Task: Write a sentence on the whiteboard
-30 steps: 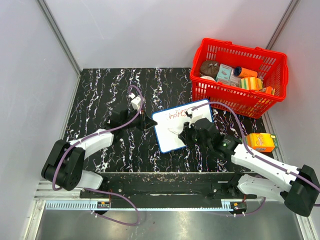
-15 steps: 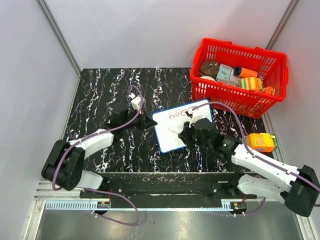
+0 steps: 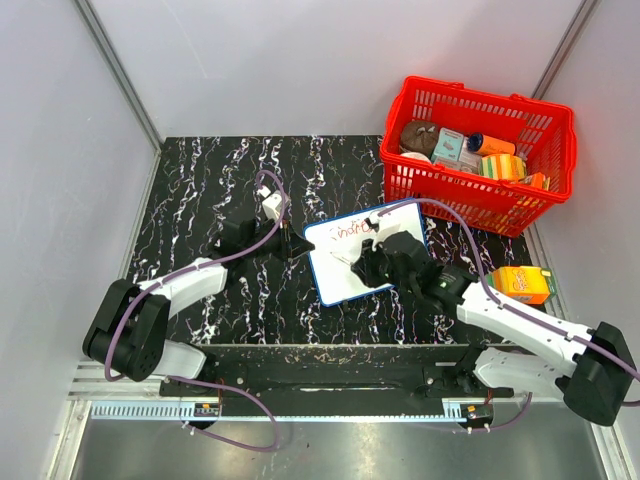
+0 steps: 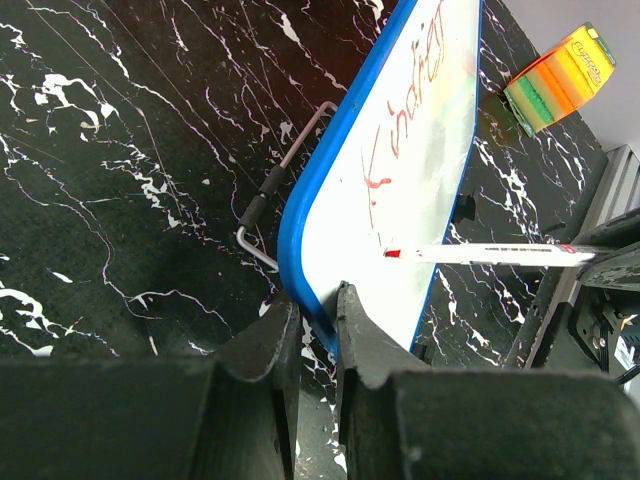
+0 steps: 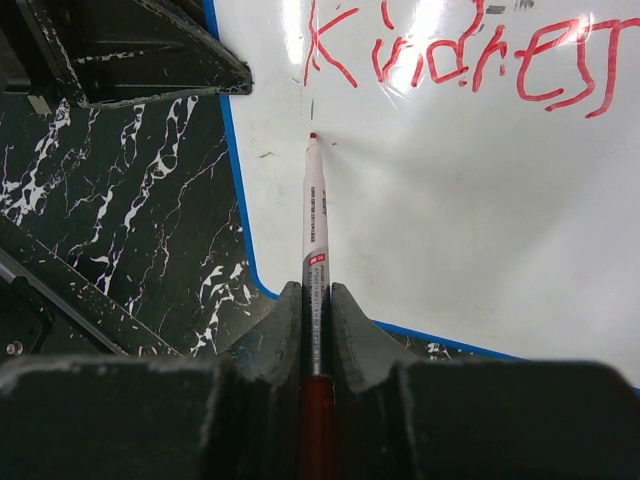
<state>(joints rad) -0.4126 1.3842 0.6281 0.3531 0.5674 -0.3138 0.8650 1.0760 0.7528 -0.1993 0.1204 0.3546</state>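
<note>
Currently the whiteboard (image 3: 335,272) sits mid-table (image 3: 220,180), just front-left of the basket (image 3: 480,205). The left gripper (image 4: 318,320) pinches the board's blue edge near a corner. The right gripper (image 5: 315,300) is clamped on a marker (image 5: 315,210). The marker's red tip is at the white surface just below the K of the sentence (image 5: 460,55), which reads roughly "Kindness".

Only thing I can actually read is the red handwriting (image 5: 450,55) on the whiteboard (image 5: 480,220), roughly "Kindness". The print on the marker (image 5: 315,215) just below it is too tiny.
</note>
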